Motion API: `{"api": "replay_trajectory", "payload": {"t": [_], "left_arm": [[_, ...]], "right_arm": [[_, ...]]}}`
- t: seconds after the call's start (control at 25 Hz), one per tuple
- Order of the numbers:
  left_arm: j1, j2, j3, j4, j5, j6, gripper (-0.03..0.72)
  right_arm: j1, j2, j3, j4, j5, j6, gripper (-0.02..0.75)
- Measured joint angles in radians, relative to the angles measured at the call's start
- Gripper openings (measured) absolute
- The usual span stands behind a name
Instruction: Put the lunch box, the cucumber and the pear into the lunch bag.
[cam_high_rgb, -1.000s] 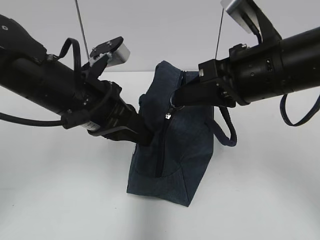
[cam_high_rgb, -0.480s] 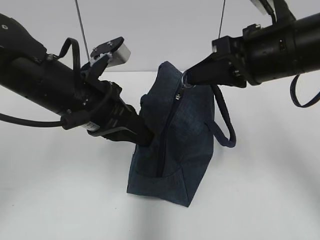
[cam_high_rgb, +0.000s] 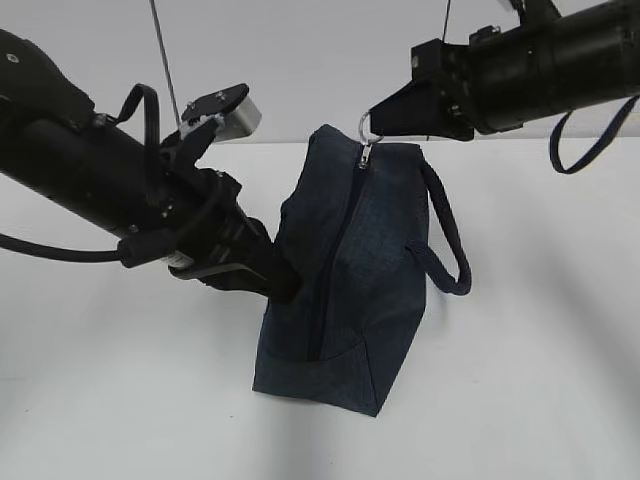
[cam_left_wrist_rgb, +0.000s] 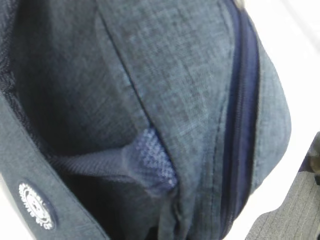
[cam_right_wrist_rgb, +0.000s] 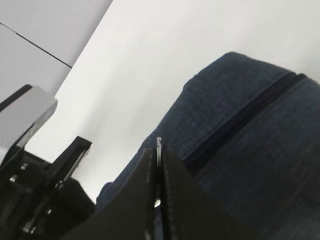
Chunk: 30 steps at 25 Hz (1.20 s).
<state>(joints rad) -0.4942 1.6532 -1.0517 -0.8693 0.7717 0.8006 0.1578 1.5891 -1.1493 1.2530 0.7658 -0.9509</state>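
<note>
The left claw (cam_high_rgb: 285, 285) slants down rightward, clenched on the left side of the lunch bag (cam_high_rgb: 370, 300), which stands upright on the white counter (cam_high_rgb: 540, 380). The right claw (cam_high_rgb: 372, 117), clenched on the metal ring pull (cam_high_rgb: 366, 130), has risen to the bag's top; the zipper now runs closed.

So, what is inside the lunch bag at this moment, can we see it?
Nothing inside shows. The lunch bag stands with its zipper closed along the visible side, so the contents are covered. The right gripper holds the ring pull at the top.
</note>
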Motion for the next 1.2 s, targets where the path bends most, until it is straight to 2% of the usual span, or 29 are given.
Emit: {"api": "replay_trajectory", "payload": {"t": [0.32,0.68,1.2], "left_arm": [[0.0,0.0,0.0,0.016,0.005,0.0,-0.012],[0.001,0.0,0.0,0.017,0.013,0.0,-0.012],[0.001,0.0,0.0,0.018,0.021,0.0,-0.012]], "right_arm": [[-0.015,0.158,-0.188,-0.016,0.023,0.012,0.006],[-0.093,0.338,-0.381,-0.02,0.11,0.078,0.006],[-0.141,0.541,-0.503,-0.002,0.139,0.122,0.006]]}}
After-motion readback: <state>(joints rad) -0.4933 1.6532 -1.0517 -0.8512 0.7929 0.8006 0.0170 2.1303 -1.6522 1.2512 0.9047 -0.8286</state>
